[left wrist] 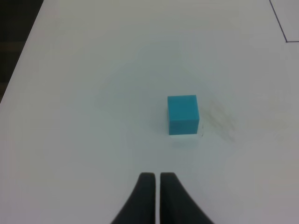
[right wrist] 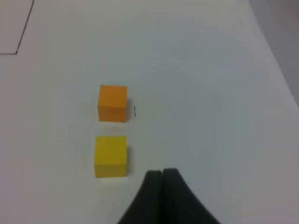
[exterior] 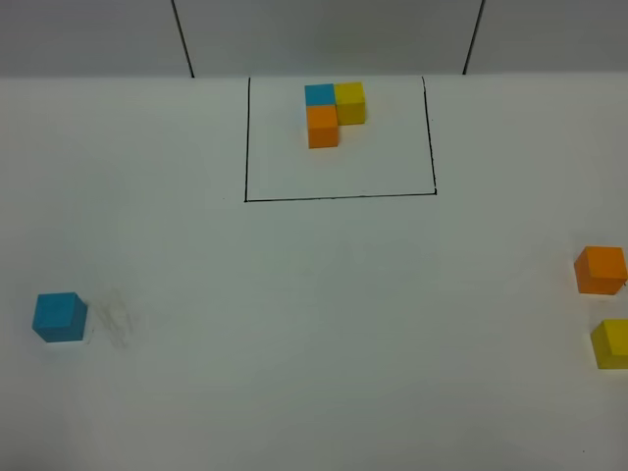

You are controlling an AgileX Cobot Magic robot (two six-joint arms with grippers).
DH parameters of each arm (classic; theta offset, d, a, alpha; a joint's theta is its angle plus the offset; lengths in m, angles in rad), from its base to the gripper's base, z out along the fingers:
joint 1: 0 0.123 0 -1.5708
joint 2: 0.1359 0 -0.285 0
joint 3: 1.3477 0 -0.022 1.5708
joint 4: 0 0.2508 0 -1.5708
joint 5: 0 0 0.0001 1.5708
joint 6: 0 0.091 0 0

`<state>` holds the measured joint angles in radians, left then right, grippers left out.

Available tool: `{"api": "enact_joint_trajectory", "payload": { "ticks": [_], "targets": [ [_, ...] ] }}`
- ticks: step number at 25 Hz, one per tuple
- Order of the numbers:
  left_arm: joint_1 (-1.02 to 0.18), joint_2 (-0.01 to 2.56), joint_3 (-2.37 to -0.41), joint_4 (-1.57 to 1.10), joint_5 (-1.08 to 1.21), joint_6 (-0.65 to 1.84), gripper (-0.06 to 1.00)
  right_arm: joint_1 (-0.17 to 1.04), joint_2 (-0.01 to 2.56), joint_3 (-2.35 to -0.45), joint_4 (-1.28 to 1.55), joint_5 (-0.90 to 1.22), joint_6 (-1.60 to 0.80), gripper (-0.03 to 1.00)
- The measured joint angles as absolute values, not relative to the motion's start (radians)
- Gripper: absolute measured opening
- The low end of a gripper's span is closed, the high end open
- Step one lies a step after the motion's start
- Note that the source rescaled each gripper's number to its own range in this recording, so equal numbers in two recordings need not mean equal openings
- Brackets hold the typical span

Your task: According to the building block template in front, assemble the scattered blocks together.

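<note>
The building block template (exterior: 332, 111), an L of sky-blue, yellow and orange cubes, sits inside a black drawn rectangle (exterior: 340, 197) at the back middle of the white table. The loose sky-blue block (exterior: 59, 317) lies at the far left; in the left wrist view it (left wrist: 183, 114) lies ahead of my shut, empty left gripper (left wrist: 157, 176). The loose orange block (exterior: 601, 270) and yellow block (exterior: 611, 343) lie at the far right edge. In the right wrist view the orange block (right wrist: 112, 102) and yellow block (right wrist: 110, 156) lie ahead and to the left of my shut, empty right gripper (right wrist: 162, 172).
Faint grey smudges (exterior: 116, 324) mark the table right of the sky-blue block. The table's left edge (left wrist: 21, 60) shows in the left wrist view, its right edge (right wrist: 275, 56) in the right wrist view. Two black cables (exterior: 183, 39) rise behind the table.
</note>
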<state>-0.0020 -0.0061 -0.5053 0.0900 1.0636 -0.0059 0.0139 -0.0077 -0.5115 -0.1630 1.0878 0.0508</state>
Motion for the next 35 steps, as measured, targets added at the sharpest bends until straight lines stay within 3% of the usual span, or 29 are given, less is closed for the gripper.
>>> {"api": "enact_joint_trajectory", "payload": {
  "ticks": [35],
  "targets": [
    [-0.002,-0.006,-0.505,0.133,1.064,-0.006,0.00,0.014,-0.008,-0.511,-0.163,1.088,0.051,0.00]
  ]
}}
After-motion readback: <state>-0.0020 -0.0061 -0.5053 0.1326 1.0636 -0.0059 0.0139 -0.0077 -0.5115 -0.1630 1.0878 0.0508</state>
